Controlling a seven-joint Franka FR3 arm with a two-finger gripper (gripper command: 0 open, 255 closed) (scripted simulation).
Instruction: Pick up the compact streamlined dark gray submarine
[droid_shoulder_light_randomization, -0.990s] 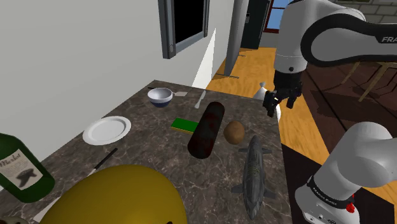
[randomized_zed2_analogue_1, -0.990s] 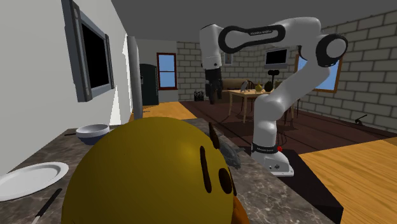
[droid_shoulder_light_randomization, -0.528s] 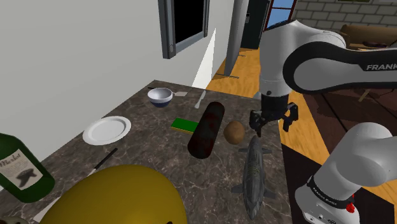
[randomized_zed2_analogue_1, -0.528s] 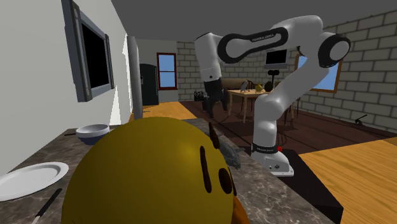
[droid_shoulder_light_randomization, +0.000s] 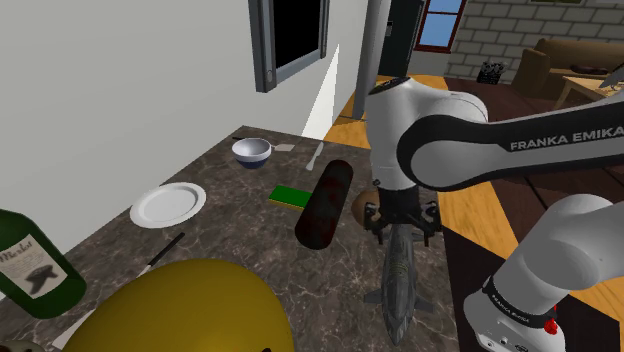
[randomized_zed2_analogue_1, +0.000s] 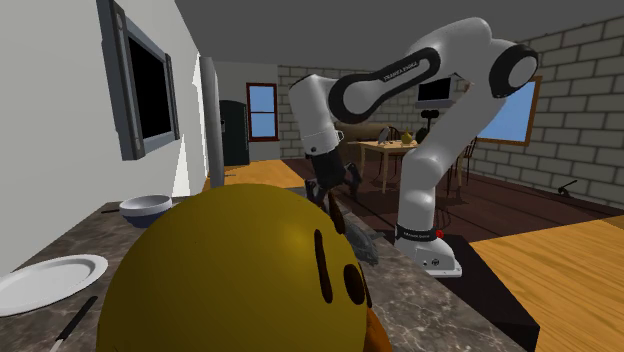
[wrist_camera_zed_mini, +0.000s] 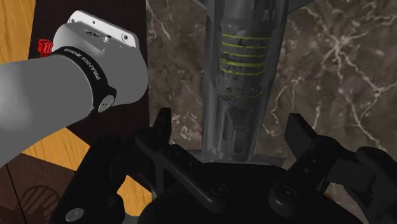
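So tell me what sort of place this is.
Probably a home's open kitchen and dining area: a dark marbled counter with a plate and bowl, brick walls, and a dining table behind.

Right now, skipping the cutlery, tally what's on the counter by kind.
Plate: 1
Bowl: 1
Bottle: 1
Submarine: 1
Green flat block: 1
Dark cylinder: 1
Brown ball: 1
Yellow rounded thing: 1
Total: 8 that show clearly.

Dark grey submarine (wrist_camera_zed_mini: 245, 70) banded yellow-green; brown countertop (wrist_camera_zed_mini: 331, 83) veined white; white plate (droid_shoulder_light_randomization: 167, 204); green bottle (droid_shoulder_light_randomization: 35, 268).
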